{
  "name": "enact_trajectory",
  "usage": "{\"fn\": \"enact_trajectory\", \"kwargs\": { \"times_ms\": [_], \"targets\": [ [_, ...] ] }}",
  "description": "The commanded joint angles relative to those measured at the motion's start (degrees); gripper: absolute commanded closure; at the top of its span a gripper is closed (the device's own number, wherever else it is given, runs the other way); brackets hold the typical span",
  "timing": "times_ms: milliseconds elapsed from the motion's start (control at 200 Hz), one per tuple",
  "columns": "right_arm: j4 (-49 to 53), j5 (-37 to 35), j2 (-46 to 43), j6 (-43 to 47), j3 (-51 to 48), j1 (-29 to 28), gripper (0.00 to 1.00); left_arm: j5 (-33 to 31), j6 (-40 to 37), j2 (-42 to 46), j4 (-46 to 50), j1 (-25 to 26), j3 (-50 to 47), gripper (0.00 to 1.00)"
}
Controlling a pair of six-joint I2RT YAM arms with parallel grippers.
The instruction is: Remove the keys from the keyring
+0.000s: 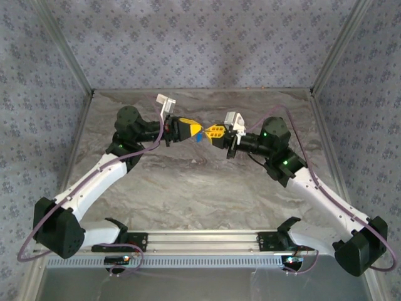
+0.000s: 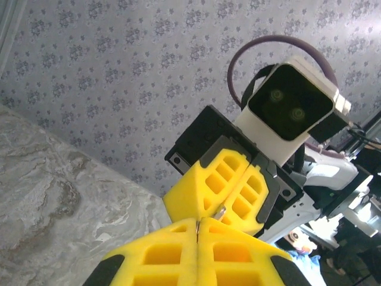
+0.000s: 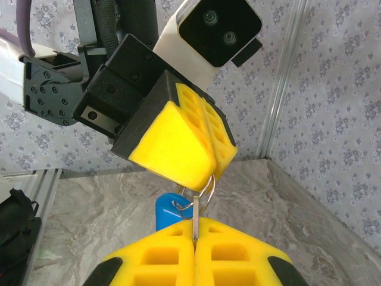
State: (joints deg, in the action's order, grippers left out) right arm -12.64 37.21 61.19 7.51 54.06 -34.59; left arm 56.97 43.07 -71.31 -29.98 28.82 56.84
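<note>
The left fingers [image 3: 175, 149] clamp the keys [image 3: 168, 210] by their ring [image 3: 209, 193], its top hidden. The right fingers [image 3: 158, 256] pinch a thin metal bit, mostly hidden.

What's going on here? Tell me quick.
Two arms hold the keys in mid-air above the table, tools tip to tip. The left tool is shut on the ring, the right tool on a thin metal piece beside it. Nothing looks detached yet.
</note>
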Motion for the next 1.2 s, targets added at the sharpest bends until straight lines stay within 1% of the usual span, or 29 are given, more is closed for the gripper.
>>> {"fn": "enact_trajectory", "kwargs": {
  "times_ms": [0,45,110,160,215,315,405,555,690,890,1089,1194],
  "targets": [
    [1.0,0.9,-1.5,2.0,0.0,-0.9,1.00,-7.0,2.2,2.0,-6.8,-2.5,0.1,0.97],
    [1.8,0.6,-1.3,2.1,0.5,-0.8,1.00,-7.1,1.7,2.4,-6.2,-2.5,-0.1,0.85],
    [3.6,0.7,-1.2,2.5,1.7,-0.5,1.00,-7.2,0.0,3.3,-4.1,-2.5,-0.3,0.82],
    [5.0,1.3,-1.2,2.6,2.5,-0.1,1.00,-7.0,-1.8,4.1,-1.8,-2.6,-0.1,0.76],
    [6.2,2.0,-1.0,2.5,3.3,0.4,1.00,-7.0,-3.2,4.8,0.5,-2.7,0.1,0.66],
    [7.8,3.3,-0.6,2.3,4.2,1.3,1.00,-5.9,-5.0,5.3,3.0,-2.8,0.8,0.57],
    [8.0,4.0,-0.4,1.9,4.6,1.7,1.00,-4.0,-6.3,4.8,5.6,-2.7,2.1,0.57],
    [8.7,5.4,0.3,1.2,5.7,2.2,1.00,-1.0,-9.9,3.6,11.6,-2.0,5.0,0.51],
    [9.0,7.2,1.5,0.0,6.9,2.6,1.00,1.7,-12.1,2.3,15.0,-0.9,7.1,0.48],
    [8.6,8.0,2.2,-1.0,7.5,2.8,1.00,2.6,-15.5,1.3,19.5,0.5,8.9,0.47],
    [8.5,8.1,2.3,-1.2,7.5,2.8,1.00,2.2,-16.9,1.2,21.2,0.8,9.2,0.48],
    [8.5,8.3,2.3,-1.3,7.6,2.8,1.00,2.4,-17.3,0.9,21.7,1.1,9.4,0.52]
  ]
}}
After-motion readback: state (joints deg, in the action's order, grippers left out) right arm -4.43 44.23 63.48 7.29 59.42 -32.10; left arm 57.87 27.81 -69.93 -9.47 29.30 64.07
